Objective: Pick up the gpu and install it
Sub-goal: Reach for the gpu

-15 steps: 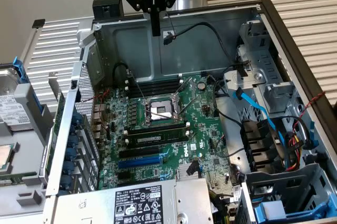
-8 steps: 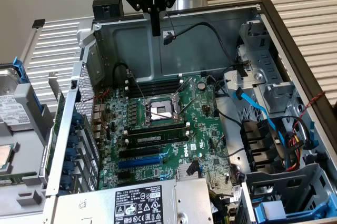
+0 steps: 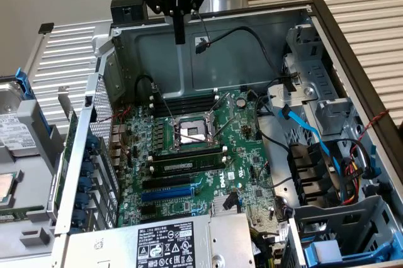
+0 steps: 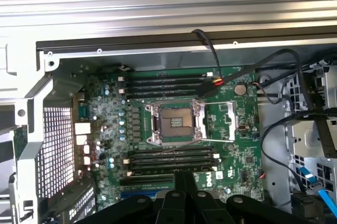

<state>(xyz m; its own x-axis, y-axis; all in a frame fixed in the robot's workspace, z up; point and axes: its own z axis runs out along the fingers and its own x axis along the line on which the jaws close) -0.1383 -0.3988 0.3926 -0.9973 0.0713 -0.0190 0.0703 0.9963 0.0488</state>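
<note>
The claw (image 3: 180,34) hangs shut and empty at the exterior view's top centre, above the motherboard (image 3: 201,155) in the open case (image 3: 189,60). I cannot tell which way the gpu lies from it.

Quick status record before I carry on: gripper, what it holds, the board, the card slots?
gripper: shut, nothing between its fingers, above the open case
motherboard: lying flat in the case
processor socket: uncovered, no cooler on it
memory sticks: seated in rows on both sides of the socket
blue slot: bare, no card seated
</note>
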